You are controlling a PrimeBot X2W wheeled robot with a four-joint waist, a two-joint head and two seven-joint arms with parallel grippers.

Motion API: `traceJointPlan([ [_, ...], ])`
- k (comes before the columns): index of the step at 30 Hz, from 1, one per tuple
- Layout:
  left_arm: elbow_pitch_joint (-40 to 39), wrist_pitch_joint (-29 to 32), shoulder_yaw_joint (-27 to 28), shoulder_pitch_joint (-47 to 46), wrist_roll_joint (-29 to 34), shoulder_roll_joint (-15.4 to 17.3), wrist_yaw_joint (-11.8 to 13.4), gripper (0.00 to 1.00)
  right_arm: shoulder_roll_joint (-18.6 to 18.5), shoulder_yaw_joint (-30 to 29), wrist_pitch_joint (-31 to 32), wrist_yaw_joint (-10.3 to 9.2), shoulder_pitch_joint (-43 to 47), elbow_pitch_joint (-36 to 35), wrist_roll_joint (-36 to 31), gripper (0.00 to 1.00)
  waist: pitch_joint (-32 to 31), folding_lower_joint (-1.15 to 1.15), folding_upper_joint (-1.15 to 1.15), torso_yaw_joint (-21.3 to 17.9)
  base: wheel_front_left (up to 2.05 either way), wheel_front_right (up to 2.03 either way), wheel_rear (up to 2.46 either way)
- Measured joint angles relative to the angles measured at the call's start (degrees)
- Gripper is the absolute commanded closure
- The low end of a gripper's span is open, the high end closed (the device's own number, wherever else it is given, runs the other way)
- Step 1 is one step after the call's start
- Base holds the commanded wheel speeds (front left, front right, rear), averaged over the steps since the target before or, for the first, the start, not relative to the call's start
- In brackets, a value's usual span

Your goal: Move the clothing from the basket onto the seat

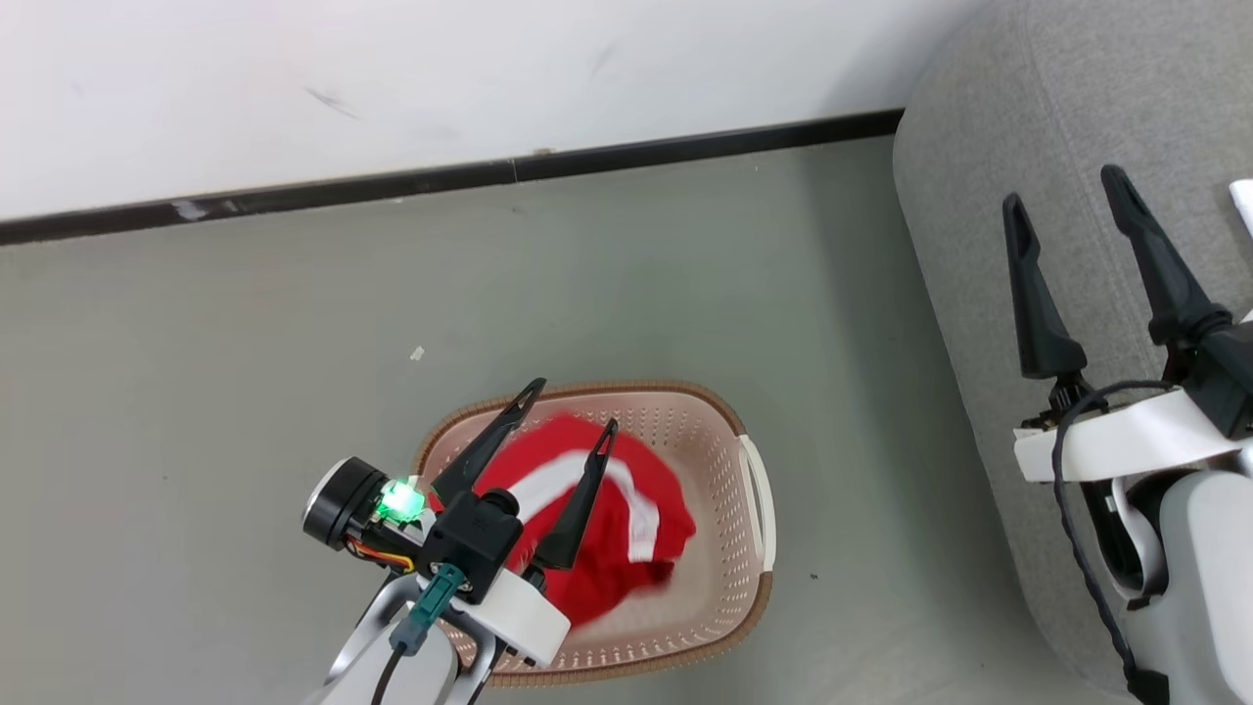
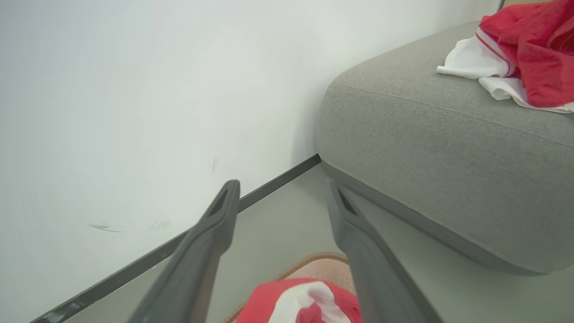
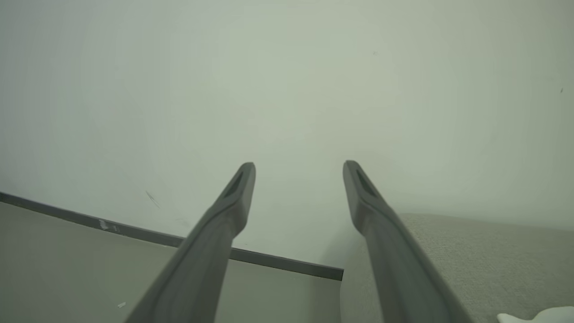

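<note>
Head view: my left gripper hung open above the clothing in the basket; my right gripper stood open over the seat. Left wrist view: another red piece lay on the seat, by the wall. Right wrist view: skirting ran ahead of my spread fingers.

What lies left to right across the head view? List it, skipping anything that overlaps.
The basket holding the red clothing → bare floor → seat. Left out: the left gripper, open above the basket, and the right gripper, open before the seat.
</note>
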Motion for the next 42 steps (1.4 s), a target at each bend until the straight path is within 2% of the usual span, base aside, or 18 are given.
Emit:
traceJointPlan([
  [12,-2.0,0.0,3.18,1.4,-3.14,-0.36,0.3,0.0,0.18,-0.69,0.0,0.0,3.83,-0.08,-0.03,0.0,-4.84,0.0,0.0,0.19,0.0,0.0,0.0],
  [25,-4.08,0.0,10.43,4.46,-7.01,0.82,3.53,0.0,0.35,-1.78,0.0,0.0,6.66,-0.32,-0.54,0.0,-8.9,0.0,0.0,0.13,0.0,0.0,0.0],
  [42,-1.7,0.0,20.38,12.28,-10.69,4.69,7.86,0.0,1.14,-4.34,1.1,0.0,13.74,0.84,-0.46,0.0,-14.3,0.0,0.0,-0.22,0.0,0.0,0.0],
])
